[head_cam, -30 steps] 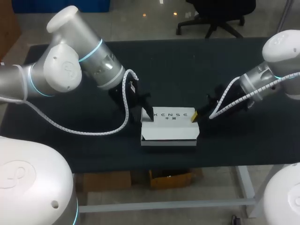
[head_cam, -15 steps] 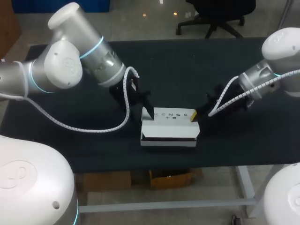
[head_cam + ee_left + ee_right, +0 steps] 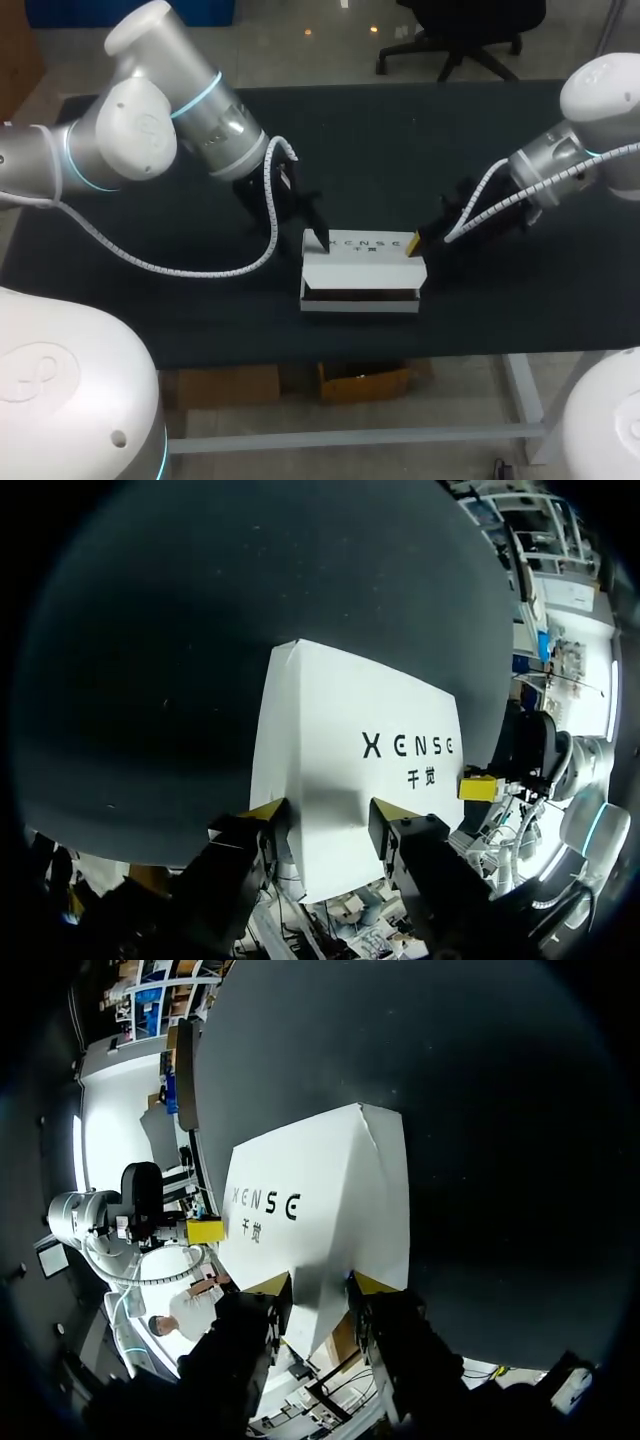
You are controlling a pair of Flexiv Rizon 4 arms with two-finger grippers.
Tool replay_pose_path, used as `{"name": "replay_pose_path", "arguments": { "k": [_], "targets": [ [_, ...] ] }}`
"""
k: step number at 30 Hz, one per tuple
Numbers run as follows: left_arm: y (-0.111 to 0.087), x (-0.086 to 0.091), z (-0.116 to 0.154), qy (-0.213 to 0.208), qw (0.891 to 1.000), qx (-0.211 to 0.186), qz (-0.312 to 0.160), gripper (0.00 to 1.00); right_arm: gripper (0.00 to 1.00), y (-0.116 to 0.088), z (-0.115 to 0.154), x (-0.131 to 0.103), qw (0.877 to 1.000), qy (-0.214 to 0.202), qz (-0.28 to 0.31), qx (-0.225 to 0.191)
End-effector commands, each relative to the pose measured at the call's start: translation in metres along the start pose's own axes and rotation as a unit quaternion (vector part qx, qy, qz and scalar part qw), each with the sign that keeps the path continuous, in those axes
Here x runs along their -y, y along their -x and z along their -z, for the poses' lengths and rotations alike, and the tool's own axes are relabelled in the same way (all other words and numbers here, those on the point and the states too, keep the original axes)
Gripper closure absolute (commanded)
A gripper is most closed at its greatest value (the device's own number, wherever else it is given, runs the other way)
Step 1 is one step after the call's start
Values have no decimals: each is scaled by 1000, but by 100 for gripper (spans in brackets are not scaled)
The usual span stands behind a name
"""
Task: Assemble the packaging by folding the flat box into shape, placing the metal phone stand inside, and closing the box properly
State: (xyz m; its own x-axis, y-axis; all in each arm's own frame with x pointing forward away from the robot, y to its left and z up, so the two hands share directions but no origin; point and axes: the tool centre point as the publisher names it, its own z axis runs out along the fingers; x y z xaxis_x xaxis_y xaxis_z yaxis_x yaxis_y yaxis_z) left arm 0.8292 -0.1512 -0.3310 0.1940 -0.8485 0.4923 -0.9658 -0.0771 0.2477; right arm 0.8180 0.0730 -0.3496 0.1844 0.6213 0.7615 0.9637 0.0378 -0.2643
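Head view: the white printed cardboard box (image 3: 360, 272) lies at frame centre on the black table (image 3: 350, 140), long axis left–right, with the slit under its lid facing the lower edge. The left gripper (image 3: 316, 238) is at its upper-left corner and the right gripper (image 3: 414, 246) at its upper-right, equally near.

Left wrist view: the fingers (image 3: 262, 812) are partly closed, their tips astride the lid's end and pinching it.

Right wrist view: likewise pinching, at the opposite end.

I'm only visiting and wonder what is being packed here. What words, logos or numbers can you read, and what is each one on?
"XENSE": dark letters on the top face of the white box.
Two small Chinese characters sit just under that word. The first looks like "千", and the second is too blurred to be sure of.
I can make out no other text or numbers on the table.
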Motion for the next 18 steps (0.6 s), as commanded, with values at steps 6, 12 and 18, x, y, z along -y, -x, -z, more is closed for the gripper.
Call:
{"name": "replay_pose_path", "arguments": {
  "k": [6,12,18],
  "targets": [
    [-7,1,1,4,1000,2,7,47,65,-8,-2,-3,1000,-11,-7,5],
    [-9,1,2,5,1000,4,13,47,63,-9,2,-4,1000,-12,-15,12],
    [-9,2,4,6,1000,3,20,48,63,-9,3,-5,1000,-16,-21,15]
  ]
}}
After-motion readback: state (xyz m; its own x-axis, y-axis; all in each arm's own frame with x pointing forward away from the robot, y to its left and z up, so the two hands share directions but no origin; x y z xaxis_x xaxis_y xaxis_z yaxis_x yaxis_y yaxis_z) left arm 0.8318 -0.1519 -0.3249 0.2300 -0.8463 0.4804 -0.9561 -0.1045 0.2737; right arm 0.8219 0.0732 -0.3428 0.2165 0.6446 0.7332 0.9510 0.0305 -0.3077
